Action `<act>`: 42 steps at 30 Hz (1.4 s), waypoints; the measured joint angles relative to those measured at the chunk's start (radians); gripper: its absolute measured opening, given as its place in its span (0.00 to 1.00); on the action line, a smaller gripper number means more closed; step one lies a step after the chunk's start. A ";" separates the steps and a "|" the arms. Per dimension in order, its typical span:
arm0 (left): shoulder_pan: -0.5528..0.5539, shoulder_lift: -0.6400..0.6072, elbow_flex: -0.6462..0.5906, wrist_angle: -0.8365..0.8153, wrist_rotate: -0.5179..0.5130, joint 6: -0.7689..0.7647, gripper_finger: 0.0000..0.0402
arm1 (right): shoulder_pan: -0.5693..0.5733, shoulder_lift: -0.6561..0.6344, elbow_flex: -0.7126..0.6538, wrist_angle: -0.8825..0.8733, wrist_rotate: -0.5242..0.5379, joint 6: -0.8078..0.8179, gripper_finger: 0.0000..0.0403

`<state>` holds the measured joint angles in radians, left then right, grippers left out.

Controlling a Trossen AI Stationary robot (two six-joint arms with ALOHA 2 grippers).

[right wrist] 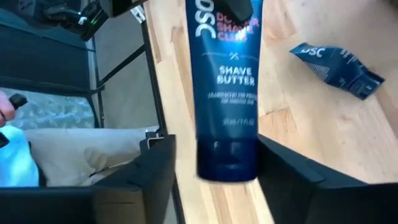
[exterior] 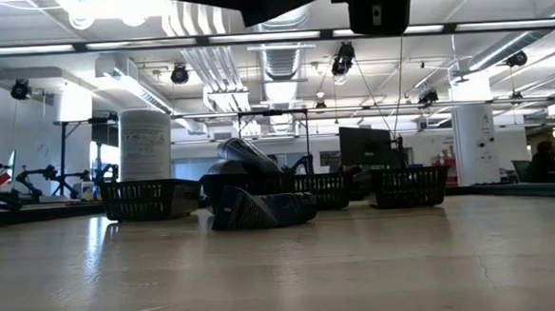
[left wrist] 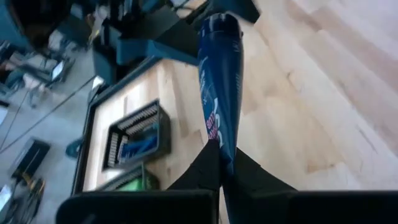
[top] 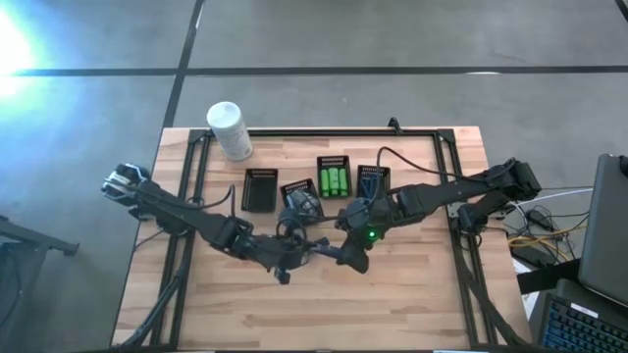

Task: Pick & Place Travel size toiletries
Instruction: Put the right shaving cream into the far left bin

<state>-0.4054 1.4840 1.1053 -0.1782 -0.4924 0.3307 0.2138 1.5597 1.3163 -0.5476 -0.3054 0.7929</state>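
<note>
**Shave butter tube between both grippers, mid-table**

I see both arms meeting over the near-centre of the wooden table [top: 412, 294]. The left gripper [left wrist: 222, 163] is clamped on one end of a dark blue tube [left wrist: 221, 81]; in the left wrist view the fingers pinch its flat edge and the tube runs straight out from them.

The right gripper [right wrist: 217, 171] sits around the cap end of the same tube [right wrist: 225, 74], labelled "Shave Butter". Its fingers [right wrist: 155, 174] stand apart on either side of the cap, with a gap on each side; I cannot tell whether either pad touches.

In the high view the two grippers sit close together, just near of the basket row, left gripper [top: 287, 267] and right gripper [top: 345, 257].

A second dark blue flat tube [right wrist: 336, 70] lies loose on the table beyond the held one.

Far of the grippers, four black slatted baskets stand in a row: one holds bright green bottles [top: 335, 180]. The white canister [top: 229, 129] stands upright at the far left corner.
</note>
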 joint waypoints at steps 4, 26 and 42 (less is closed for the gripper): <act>-0.021 -0.013 0.000 -0.071 -0.069 -0.062 0.01 | 0.000 -0.005 0.004 -0.004 0.043 -0.010 0.61; -0.004 -0.146 -0.083 -1.066 -0.324 -1.696 0.01 | 0.053 -0.275 -0.016 -0.405 0.698 0.145 0.94; 0.311 -0.144 -0.390 -0.564 -0.212 -1.685 0.08 | 0.062 -0.222 -0.018 -0.406 0.703 0.142 0.94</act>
<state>-0.0948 1.3396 0.7150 -0.7418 -0.7046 -1.3541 0.2760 1.3372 1.2980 -0.9541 0.3972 0.9350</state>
